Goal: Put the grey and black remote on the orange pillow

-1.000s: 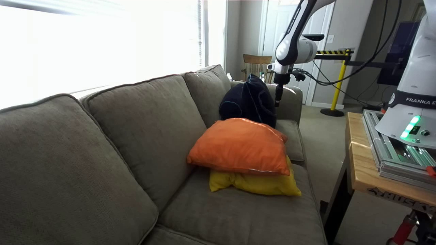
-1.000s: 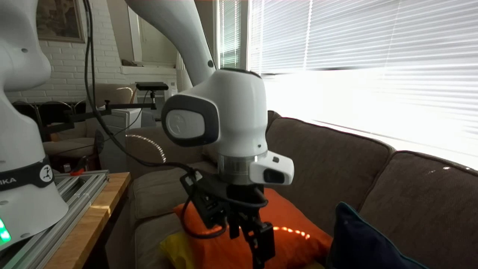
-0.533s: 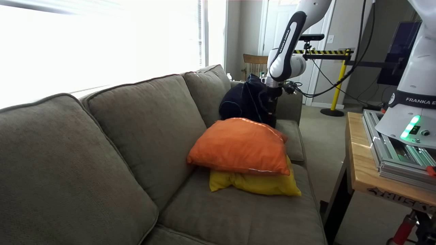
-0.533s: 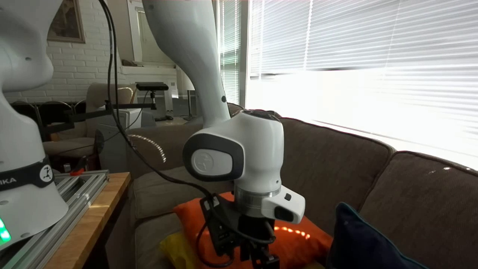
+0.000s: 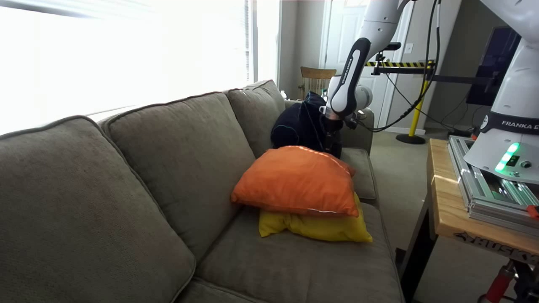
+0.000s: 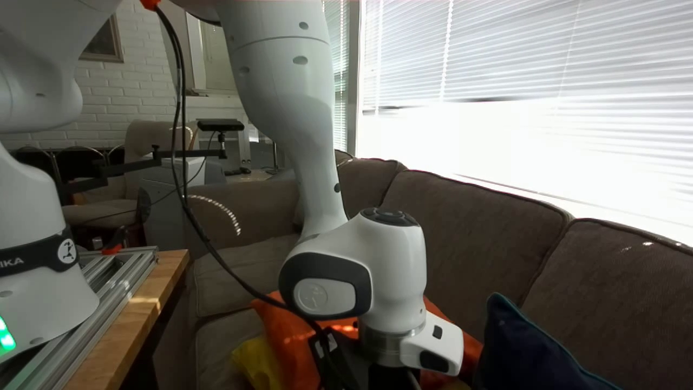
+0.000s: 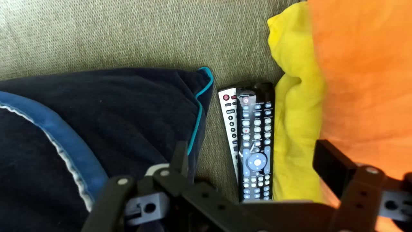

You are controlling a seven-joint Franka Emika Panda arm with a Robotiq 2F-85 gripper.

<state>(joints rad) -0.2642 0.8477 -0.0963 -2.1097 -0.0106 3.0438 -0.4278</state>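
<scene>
While the gripper stands wide, black remote and silver-grey remote lie on sofa seat

Where the wrist view looks down, the jaws are spread far apart and hold nothing; the remotes show between them, lower ends partly hidden by the gripper.

Black remote: face up, pale blue-grey buttons, laid partly over its neighbour.

Silver-grey remote: beneath, slightly askew, dark buttons, red one near the top. Which of the pair is the task's "grey and black" item cannot be told.

Dark blue pillow: teal piping; to the left of the remotes in the wrist view, a strip of seat between.

Yellow pillow: just beside the black remote; contact cannot be told.

Orange pillow: puffy, resting on the yellow one.

White arm: bent down over the sofa in both exterior views.
</scene>
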